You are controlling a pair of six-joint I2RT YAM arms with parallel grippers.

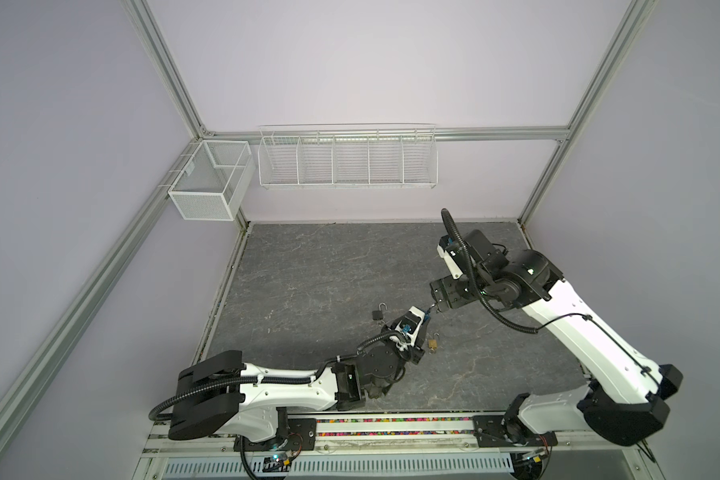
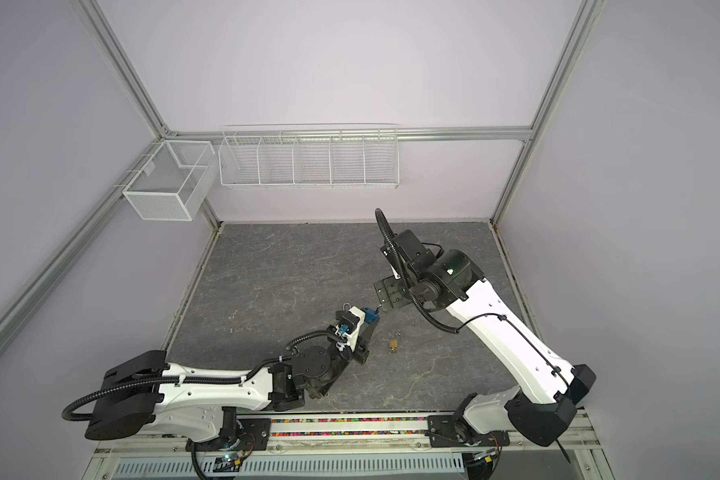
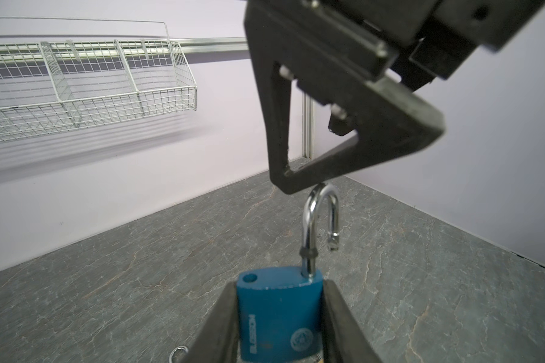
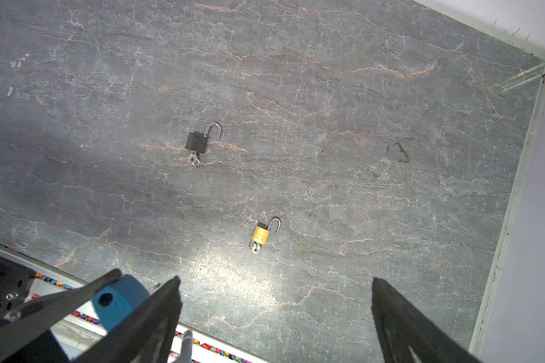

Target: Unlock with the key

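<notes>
My left gripper point(image 3: 279, 284) is shut on the body of a blue padlock point(image 3: 277, 314), which it holds above the table with the steel shackle point(image 3: 315, 220) sprung open and pointing away. In both top views the blue padlock point(image 2: 371, 318) sits at the tip of the left gripper point(image 1: 422, 324). My right gripper point(image 4: 274, 298) stands wide open with nothing between its jaws. One of its fingers point(image 3: 274, 125) hangs just over the top of the shackle. A silver ring point(image 3: 178, 350) shows under the lock; the key itself is hidden.
On the grey stone table point(image 1: 308, 270) lie a black padlock point(image 4: 197, 141) and a gold padlock point(image 4: 261, 234), each with its shackle open and a key in its base. White wire baskets point(image 1: 348, 158) hang on the back wall.
</notes>
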